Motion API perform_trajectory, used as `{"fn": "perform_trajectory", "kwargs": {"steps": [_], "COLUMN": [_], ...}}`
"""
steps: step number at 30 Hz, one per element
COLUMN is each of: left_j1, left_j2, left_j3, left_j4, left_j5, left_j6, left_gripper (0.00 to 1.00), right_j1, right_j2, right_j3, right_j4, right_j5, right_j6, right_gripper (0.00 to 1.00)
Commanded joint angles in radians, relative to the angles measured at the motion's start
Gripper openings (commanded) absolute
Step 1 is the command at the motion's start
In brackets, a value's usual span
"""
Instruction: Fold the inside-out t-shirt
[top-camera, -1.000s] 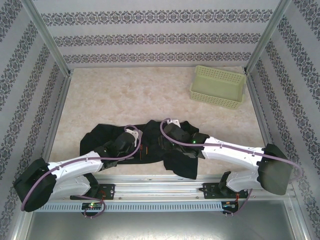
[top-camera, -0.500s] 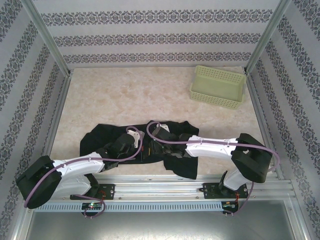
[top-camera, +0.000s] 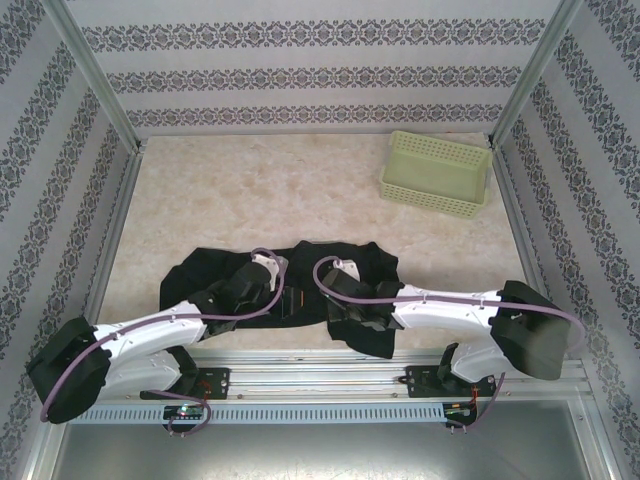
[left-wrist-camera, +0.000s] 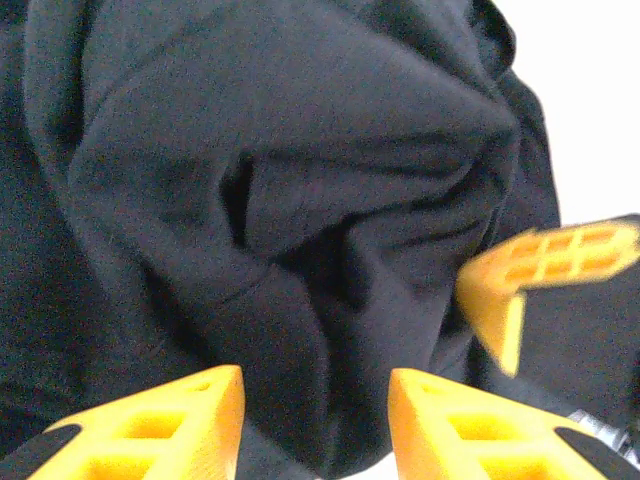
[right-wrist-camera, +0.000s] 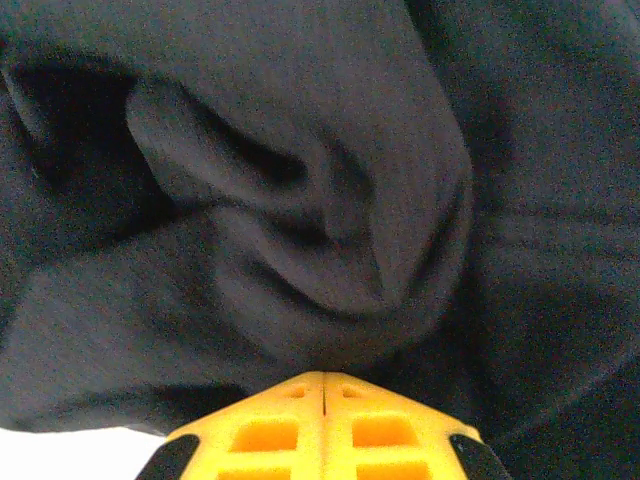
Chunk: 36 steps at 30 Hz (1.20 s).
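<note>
- The inside-out t-shirt (top-camera: 195, 272) lies in a crumpled black heap along the near edge of the table (top-camera: 250, 190), running from left of centre to just right of centre. Both arms reach into its middle.
- The cloth looks light and limp with no stiffness of its own. It sags into deep rolls and shadowed creases, so it will likely drape from any held point and drag its other layers along.
- The left gripper (left-wrist-camera: 315, 428) hovers with its jaws spread. A soft bulge of fabric hangs into the gap between the yellow fingers (left-wrist-camera: 160, 425), but nothing is clamped.
- A good hold is probably a single edge, such as a hem, a shoulder seam or a sleeve opening, rather than this thick bunch. A bite into the bulk risks catching several layers at once.
- No hem, collar or tag can be made out in the wrist views, as the edges are buried in the folds.
- The right gripper (right-wrist-camera: 325, 400) has its jaws pressed together. A ridge of fabric gathers towards the tips, but no cloth shows between them, so it appears to be holding nothing.
- The thin weave may slip from a shallow pinch if pulled hard.
- A pale green basket (top-camera: 470, 190) stands at the far right corner of the table, well apart from the shirt.
</note>
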<state>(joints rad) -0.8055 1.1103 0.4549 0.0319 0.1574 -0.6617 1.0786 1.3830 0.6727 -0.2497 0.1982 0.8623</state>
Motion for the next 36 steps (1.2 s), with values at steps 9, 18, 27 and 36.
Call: {"fn": "perform_trajectory", "kwargs": {"steps": [9,18,27,36], "left_j1": [0.048,0.051,0.049,0.049], "left_j2": [0.243,0.257,-0.001,-0.053], "left_j3": [0.238,0.169,-0.031,-0.094], "left_j4": [-0.300,-0.144,0.129,0.204], "left_j5": [-0.162,-0.044,0.055,0.094], "left_j6": [0.018,-0.015,-0.052,-0.064], "left_gripper": [0.49,0.18,0.01,0.00], "right_j1": [0.034,-0.003,-0.080,-0.092], "right_j2": [-0.053,0.031,0.195,0.363], "right_j3": [0.036,0.117,0.175,0.263], "right_j4": [0.008,0.103,0.172,0.065], "right_j5": [0.095,0.056,-0.051,0.023], "right_j6": [0.003,-0.018,0.013,-0.003], "right_gripper": [0.29,0.47,0.50,0.57]}}
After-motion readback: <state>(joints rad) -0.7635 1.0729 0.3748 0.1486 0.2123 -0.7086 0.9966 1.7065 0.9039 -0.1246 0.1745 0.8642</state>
